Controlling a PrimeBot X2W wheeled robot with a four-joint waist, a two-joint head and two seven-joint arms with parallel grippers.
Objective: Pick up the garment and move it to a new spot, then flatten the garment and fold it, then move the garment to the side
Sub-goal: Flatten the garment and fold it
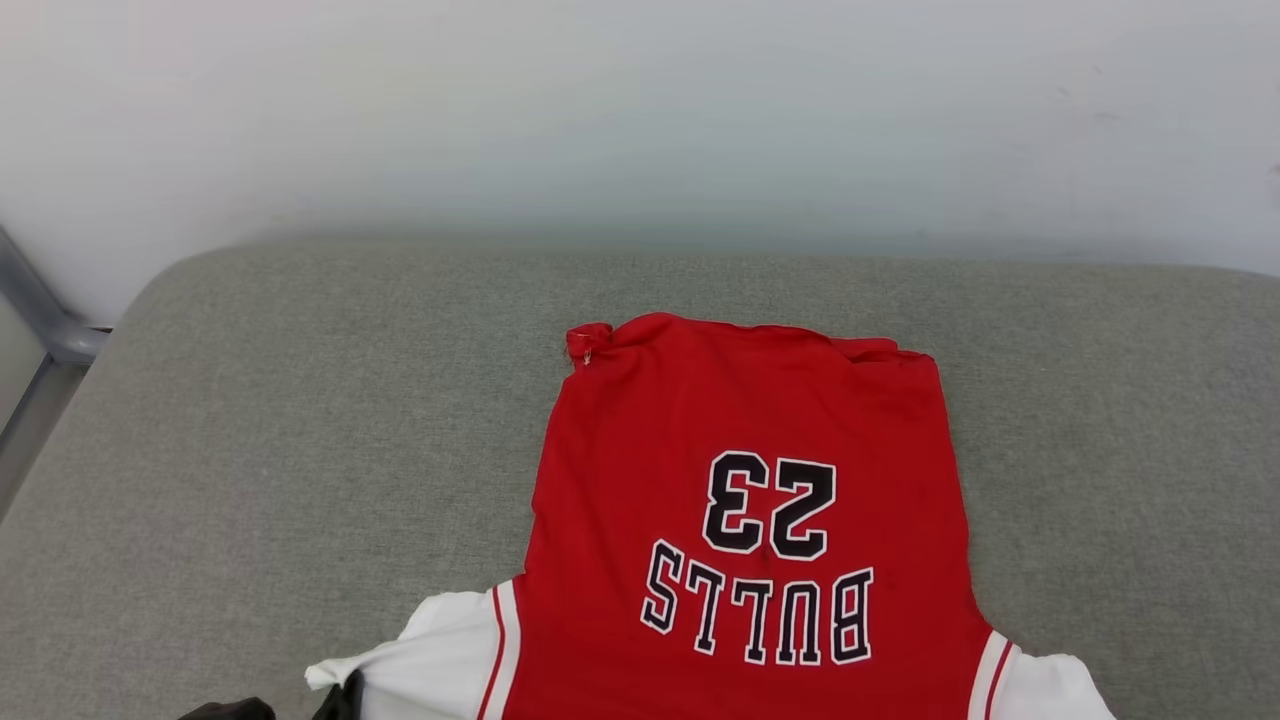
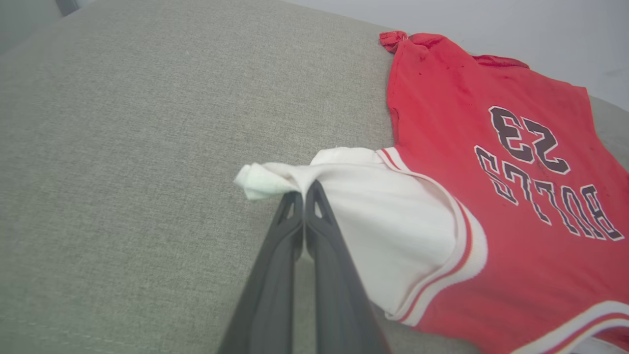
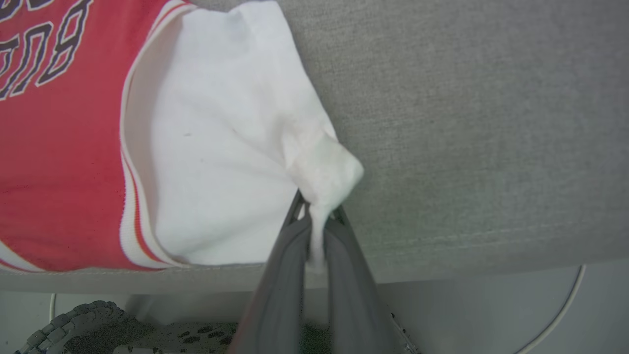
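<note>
The garment [image 1: 750, 420], a red jersey with white sleeves, lies flat on the grey cushioned surface [image 1: 300, 400], its "BULLS 23" lettering face up and its hem toward the wall. In the left wrist view my left gripper [image 2: 303, 189] is shut on the bunched tip of one white sleeve [image 2: 393, 221], beside the red body [image 2: 442, 113]. A dark bit of that gripper [image 1: 340, 700] shows at the head view's bottom edge. My right gripper [image 3: 317, 209] is shut on the other white sleeve [image 3: 221, 147], pinching a fold of it near the surface's front edge.
A pale wall [image 1: 640, 120] rises behind the surface. A grey metal frame [image 1: 40, 310] stands at the far left. Below the front edge [image 3: 442, 265], the right wrist view shows floor, a white cable [image 3: 565, 314] and a ribbed grey part [image 3: 73, 319]. Bare cushion lies left and right of the garment.
</note>
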